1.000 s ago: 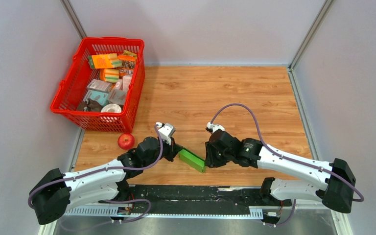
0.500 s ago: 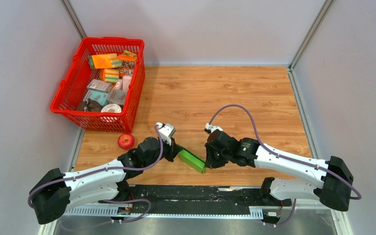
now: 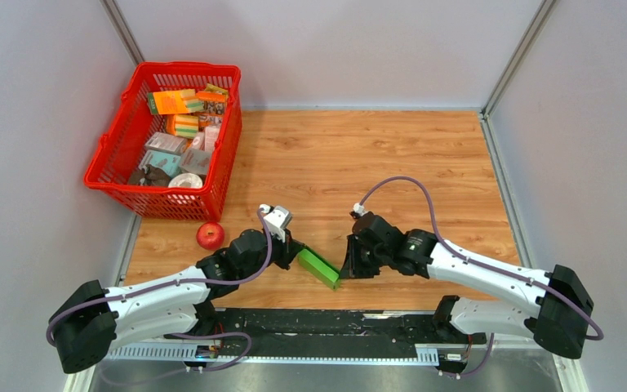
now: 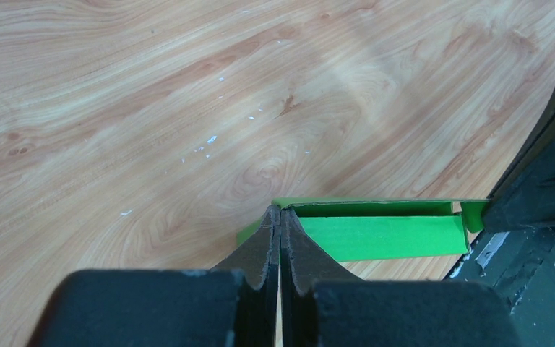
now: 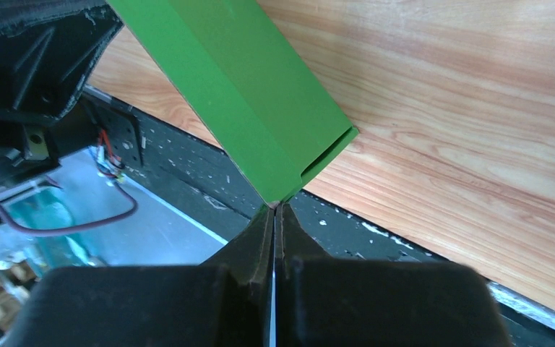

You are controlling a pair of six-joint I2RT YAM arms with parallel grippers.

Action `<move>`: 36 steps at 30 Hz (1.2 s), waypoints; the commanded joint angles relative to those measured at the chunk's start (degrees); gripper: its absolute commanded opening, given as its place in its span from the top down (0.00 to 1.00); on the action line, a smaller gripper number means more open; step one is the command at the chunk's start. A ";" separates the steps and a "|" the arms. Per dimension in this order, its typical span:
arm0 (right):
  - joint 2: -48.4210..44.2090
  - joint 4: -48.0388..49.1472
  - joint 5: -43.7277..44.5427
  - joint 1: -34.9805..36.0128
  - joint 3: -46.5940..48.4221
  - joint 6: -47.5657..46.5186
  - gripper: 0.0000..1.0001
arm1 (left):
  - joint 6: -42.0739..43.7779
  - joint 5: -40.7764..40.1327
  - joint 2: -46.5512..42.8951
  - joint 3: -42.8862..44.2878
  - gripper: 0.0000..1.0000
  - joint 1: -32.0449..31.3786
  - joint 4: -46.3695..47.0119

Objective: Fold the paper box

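The paper box (image 3: 318,267) is a bright green, long, narrow box held just above the table's near edge, between my two grippers. My left gripper (image 3: 297,258) is shut on its left end. In the left wrist view the pads meet at the box's corner (image 4: 280,211), and the open inside of the paper box (image 4: 383,235) faces the camera. My right gripper (image 3: 342,274) is shut on the opposite end. In the right wrist view its tips (image 5: 276,207) pinch the lowest corner of the paper box (image 5: 253,101), whose end stands slightly open.
A red basket (image 3: 186,67) full of small packages stands at the back left. A red apple (image 3: 210,235) lies on the wood just in front of it, near the left arm. The black base rail (image 3: 326,322) runs along the near edge, under the box.
The right gripper's jaws have closed onto the box's right end, and its wrist has turned slightly. The left arm and the box have stayed put.
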 commanded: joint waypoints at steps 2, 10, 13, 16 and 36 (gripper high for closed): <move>-1.35 10.75 -2.20 -2.33 -3.78 8.53 1.00 | -1.26 1.76 -0.11 -1.15 1.00 -0.98 0.64; -2.40 12.87 1.66 -2.59 -6.25 12.84 1.00 | -1.53 1.41 -0.28 -1.50 1.00 -1.33 0.82; -4.24 12.95 2.45 -2.86 -6.60 14.51 1.00 | -1.53 1.15 -0.72 -1.68 1.00 -1.33 0.46; -5.92 13.48 3.06 -3.65 -7.31 15.92 1.00 | -1.53 1.06 -1.16 -1.86 1.00 -1.33 0.46; -4.25 13.05 3.16 -2.33 -8.72 1.27 1.00 | -1.79 0.62 -3.27 -3.17 1.00 -1.33 -0.50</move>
